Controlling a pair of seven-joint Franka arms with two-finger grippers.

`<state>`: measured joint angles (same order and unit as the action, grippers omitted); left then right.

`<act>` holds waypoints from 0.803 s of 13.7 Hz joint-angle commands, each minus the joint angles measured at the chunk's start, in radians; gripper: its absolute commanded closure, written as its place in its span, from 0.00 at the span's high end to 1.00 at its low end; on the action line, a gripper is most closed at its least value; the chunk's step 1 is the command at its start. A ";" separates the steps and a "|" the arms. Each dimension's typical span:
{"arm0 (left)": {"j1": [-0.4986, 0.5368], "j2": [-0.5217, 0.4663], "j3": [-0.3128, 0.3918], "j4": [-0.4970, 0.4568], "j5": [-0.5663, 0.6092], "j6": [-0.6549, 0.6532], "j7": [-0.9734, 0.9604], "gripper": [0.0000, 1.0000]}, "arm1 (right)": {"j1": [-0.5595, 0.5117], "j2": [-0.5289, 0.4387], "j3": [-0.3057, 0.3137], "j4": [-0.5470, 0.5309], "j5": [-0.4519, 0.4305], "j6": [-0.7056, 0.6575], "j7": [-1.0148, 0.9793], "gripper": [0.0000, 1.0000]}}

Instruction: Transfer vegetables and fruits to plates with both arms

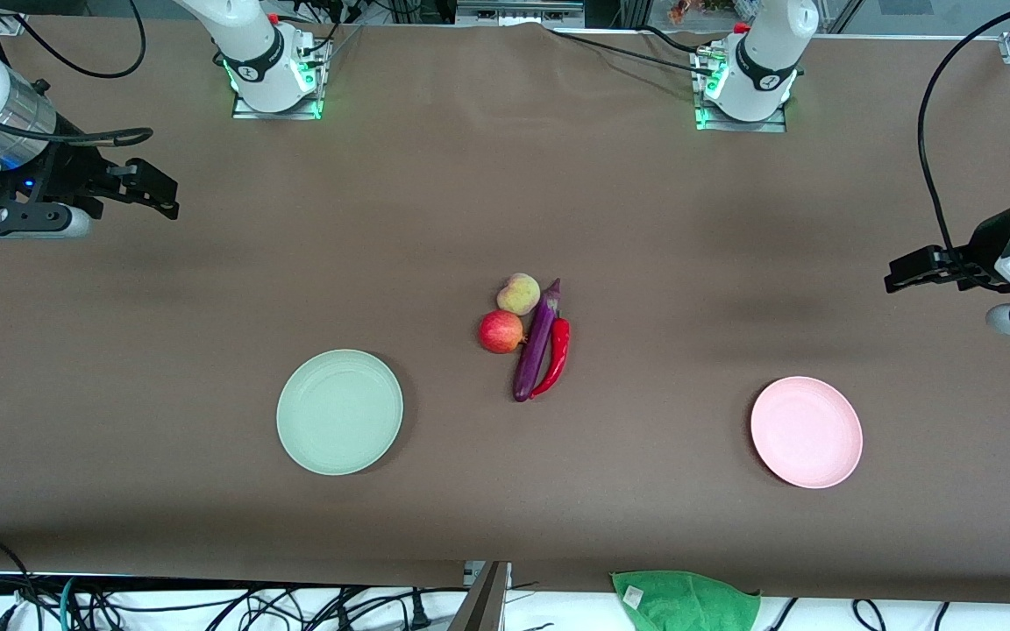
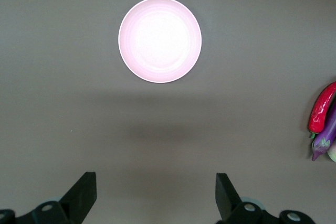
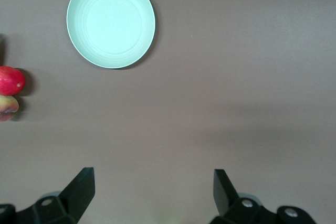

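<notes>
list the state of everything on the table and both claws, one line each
left claw: open, empty, up over bare table at its own end
right claw: open, empty, up over bare table at its own end
mint green plate: empty
pink plate: empty
peach: on the table, touching the apple
apple: on the table
eggplant: lying flat beside the fruit
chili pepper: lying flat against the eggplant

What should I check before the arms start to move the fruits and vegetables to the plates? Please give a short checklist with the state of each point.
1. Left gripper open and holding nothing, over bare table: ok.
2. Right gripper open and holding nothing, over bare table: ok.
3. Pink plate holds nothing: ok.
4. Mint green plate holds nothing: ok.
5. Room to grasp each item: not ok; peach, apple, eggplant and chili pepper lie tightly clustered.
</notes>
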<state>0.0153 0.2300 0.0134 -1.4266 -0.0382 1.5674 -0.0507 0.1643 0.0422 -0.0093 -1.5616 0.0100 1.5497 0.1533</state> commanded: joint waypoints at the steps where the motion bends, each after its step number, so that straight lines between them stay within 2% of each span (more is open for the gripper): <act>1: 0.009 -0.001 0.002 0.008 0.001 -0.015 0.020 1.00 | -0.008 -0.010 0.006 0.003 0.015 -0.005 0.009 1.00; 8: 0.021 0.002 0.004 0.002 0.001 -0.012 0.028 1.00 | -0.008 -0.010 0.006 0.003 0.015 -0.005 0.009 1.00; 11: 0.037 0.046 0.004 -0.014 -0.032 0.019 0.075 1.00 | -0.008 -0.010 0.006 0.003 0.015 -0.005 0.009 1.00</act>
<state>0.0422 0.2407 0.0176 -1.4397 -0.0428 1.5684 -0.0190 0.1642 0.0422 -0.0093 -1.5616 0.0100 1.5497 0.1533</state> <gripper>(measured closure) 0.000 0.000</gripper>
